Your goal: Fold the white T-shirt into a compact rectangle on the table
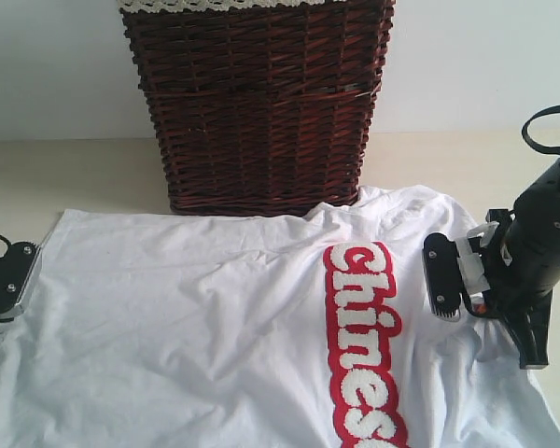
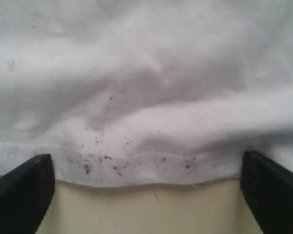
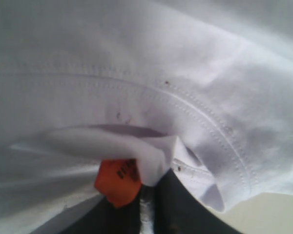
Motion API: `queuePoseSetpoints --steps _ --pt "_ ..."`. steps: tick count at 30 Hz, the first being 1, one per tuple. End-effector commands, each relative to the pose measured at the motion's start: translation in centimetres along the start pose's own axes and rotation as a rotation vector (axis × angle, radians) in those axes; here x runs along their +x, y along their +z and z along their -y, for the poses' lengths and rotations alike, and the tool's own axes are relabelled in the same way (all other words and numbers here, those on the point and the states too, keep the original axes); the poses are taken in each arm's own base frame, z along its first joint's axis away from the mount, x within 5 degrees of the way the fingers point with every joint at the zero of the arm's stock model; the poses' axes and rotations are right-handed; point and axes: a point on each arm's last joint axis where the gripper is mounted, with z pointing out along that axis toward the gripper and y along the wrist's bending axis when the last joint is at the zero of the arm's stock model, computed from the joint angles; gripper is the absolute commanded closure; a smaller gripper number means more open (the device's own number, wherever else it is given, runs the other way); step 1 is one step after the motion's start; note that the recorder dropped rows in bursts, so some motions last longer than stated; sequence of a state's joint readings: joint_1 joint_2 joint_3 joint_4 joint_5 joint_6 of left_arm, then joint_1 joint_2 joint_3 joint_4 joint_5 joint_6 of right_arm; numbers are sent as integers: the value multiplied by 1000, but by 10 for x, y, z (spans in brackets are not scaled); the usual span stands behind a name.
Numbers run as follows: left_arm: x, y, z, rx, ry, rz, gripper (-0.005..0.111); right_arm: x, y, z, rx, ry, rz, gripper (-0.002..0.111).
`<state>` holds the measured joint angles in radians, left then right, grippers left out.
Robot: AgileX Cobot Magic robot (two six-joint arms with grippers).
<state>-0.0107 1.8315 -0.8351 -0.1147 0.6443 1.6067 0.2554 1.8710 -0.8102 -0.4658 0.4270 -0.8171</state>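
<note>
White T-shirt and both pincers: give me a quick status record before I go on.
shirt: white T-shirt spread out on the table, wrinkled, lettering up, no fold yet
left pincer: open, one finger at each side of the hem, not gripping
right pincer: shut on the collar, beside the orange tag
behind: wicker basket at the shirt's far edge

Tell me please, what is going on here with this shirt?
A two-arm robot is starting to fold a white T-shirt that lies spread on the table, in front of a wicker basket. The right gripper looks shut on the collar, next to the orange tag. The left gripper is open at the hem, with the hem edge between its fingers, not gripping it yet. No fold is made yet.
</note>
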Motion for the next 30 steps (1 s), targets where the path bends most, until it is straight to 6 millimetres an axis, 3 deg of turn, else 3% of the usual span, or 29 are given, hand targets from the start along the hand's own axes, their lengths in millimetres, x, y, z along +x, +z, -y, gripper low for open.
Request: queuePoseSetpoints --steps 1,12,30 --pt "0 12 -1 -36 -49 10 14 0 21 -18 -98 40 -9 108" --pt "0 12 7 53 38 16 107 0 21 -18 -94 40 -6 108" --pt "-2 10 5 33 -89 24 107 -1 21 -17 -92 41 -4 108"
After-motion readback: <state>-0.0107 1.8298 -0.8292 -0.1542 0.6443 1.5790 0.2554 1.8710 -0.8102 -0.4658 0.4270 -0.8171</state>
